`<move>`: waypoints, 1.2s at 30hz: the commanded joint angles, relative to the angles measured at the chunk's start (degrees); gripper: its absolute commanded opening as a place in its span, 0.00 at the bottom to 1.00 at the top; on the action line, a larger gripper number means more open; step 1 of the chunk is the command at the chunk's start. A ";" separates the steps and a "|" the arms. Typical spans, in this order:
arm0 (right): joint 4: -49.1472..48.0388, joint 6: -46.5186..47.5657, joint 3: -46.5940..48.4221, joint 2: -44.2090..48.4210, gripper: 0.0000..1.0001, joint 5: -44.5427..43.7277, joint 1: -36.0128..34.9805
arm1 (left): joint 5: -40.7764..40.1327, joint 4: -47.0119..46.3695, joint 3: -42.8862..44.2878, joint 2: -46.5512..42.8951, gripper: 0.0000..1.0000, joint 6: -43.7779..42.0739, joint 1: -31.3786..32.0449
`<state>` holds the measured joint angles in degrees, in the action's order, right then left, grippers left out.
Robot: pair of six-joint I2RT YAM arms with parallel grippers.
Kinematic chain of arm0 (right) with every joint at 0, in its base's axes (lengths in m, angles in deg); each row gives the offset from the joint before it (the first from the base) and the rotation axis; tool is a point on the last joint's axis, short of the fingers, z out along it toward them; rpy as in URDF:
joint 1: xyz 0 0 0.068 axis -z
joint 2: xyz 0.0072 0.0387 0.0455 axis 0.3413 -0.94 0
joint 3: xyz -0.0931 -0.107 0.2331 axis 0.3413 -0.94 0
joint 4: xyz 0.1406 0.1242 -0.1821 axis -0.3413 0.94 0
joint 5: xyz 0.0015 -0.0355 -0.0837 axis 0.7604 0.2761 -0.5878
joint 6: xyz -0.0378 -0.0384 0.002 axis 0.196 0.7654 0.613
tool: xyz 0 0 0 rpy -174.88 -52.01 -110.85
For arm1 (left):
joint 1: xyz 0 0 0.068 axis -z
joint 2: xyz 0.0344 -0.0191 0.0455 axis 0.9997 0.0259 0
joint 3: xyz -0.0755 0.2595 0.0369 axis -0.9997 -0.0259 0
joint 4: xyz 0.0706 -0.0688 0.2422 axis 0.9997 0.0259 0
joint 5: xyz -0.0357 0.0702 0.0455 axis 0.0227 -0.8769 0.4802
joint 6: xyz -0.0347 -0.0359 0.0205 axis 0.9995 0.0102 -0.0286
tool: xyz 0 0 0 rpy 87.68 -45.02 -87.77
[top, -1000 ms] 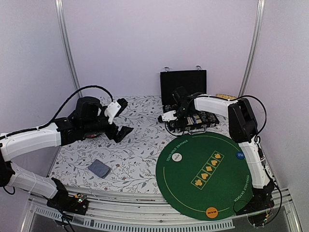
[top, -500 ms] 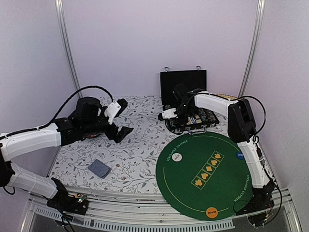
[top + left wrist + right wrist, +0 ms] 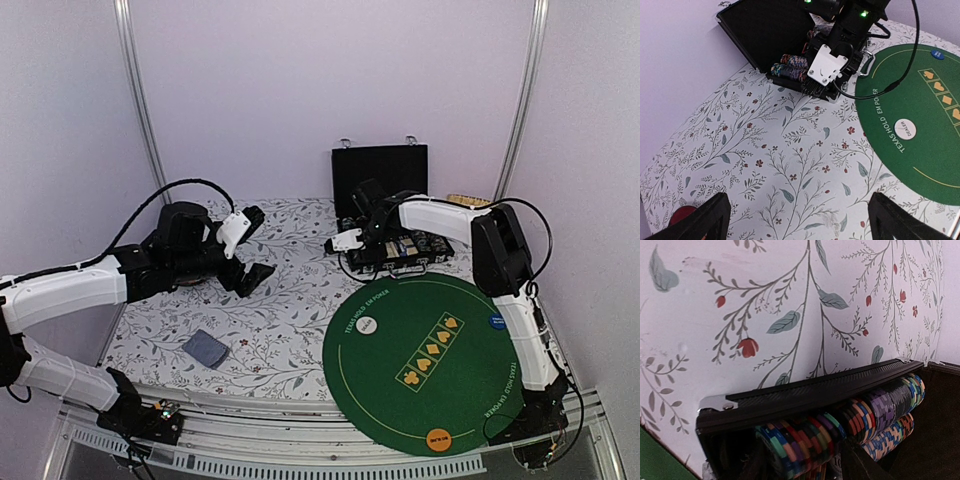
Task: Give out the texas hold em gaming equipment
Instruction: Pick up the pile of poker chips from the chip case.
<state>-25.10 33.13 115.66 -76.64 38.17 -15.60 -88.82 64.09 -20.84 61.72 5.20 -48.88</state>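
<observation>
The right claw (image 3: 362, 250) dips into the front edge of the open black case (image 3: 380, 172), jaws partly apart around a row of striped poker chips (image 3: 805, 437) lying inside it; I cannot tell whether they squeeze the chips or only straddle them. The left claw (image 3: 250, 248) hangs well left of the case above the flowered cloth (image 3: 290, 320), spread fully wide and holding nothing. A small folded grey-blue cloth (image 3: 205, 347) lies far left of the case, toward the near edge.
</observation>
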 commanded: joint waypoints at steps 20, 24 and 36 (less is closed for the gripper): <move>16.39 -2.10 -4.60 -6.29 0.51 4.19 -0.78 | -0.02 -0.38 -0.62 -1.38 0.98 -0.79 -0.09; 14.55 -1.19 -4.73 -3.59 0.48 5.82 -1.25 | -0.19 -0.29 -0.58 -1.44 0.98 -0.80 -0.13; 15.41 0.04 -2.56 -7.21 0.49 5.88 -1.19 | -0.17 -0.38 -0.66 -1.64 0.98 -0.81 -0.09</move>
<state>-24.02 33.17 115.92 -76.37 39.48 -15.36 -88.82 64.09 -20.86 61.02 4.98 -48.88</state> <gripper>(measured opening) 0.487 0.984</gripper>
